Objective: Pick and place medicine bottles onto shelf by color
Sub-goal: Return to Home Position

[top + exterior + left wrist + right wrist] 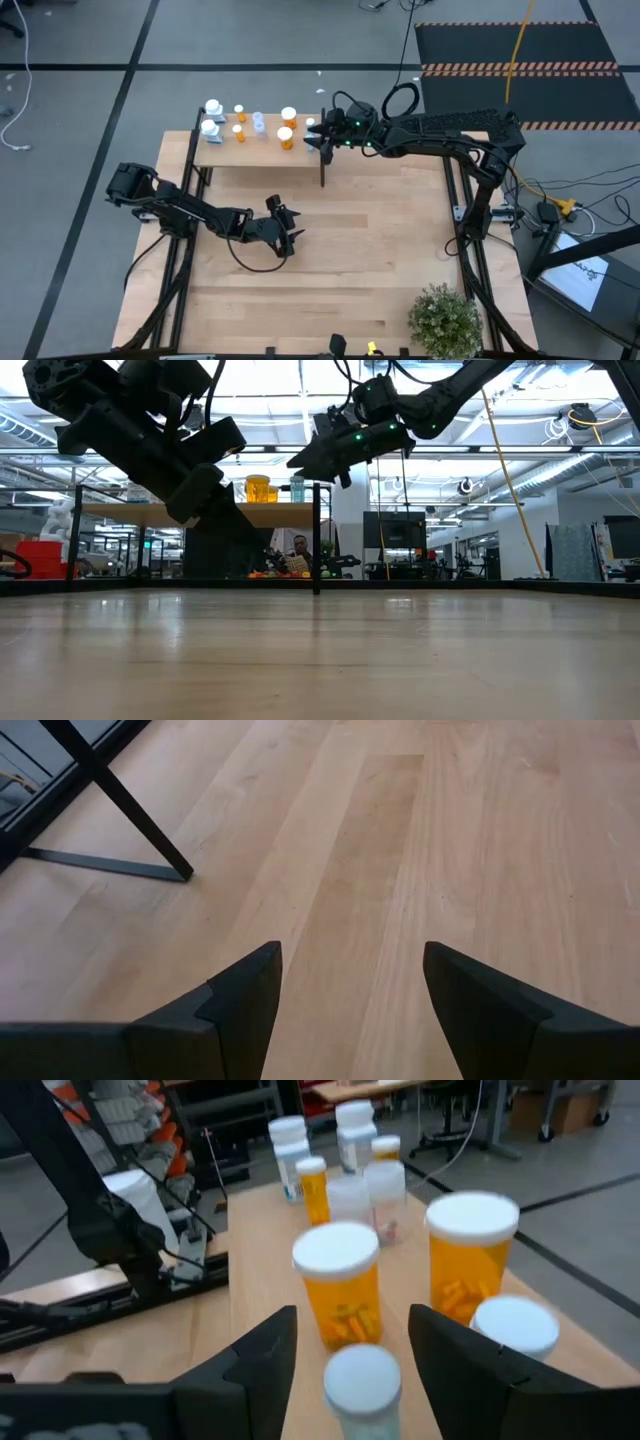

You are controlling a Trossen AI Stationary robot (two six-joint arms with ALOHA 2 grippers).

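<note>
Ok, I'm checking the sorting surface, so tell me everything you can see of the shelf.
The shelf is a small raised rectangular board of light wood on a thin black metal frame, with a thin black upright leg at its right-arm end. It stands level along the table's top edge in the high view. Medicine bottles, white, orange and clear, stand upright on it. The right gripper hangs open above that end, not touching it.
</note>
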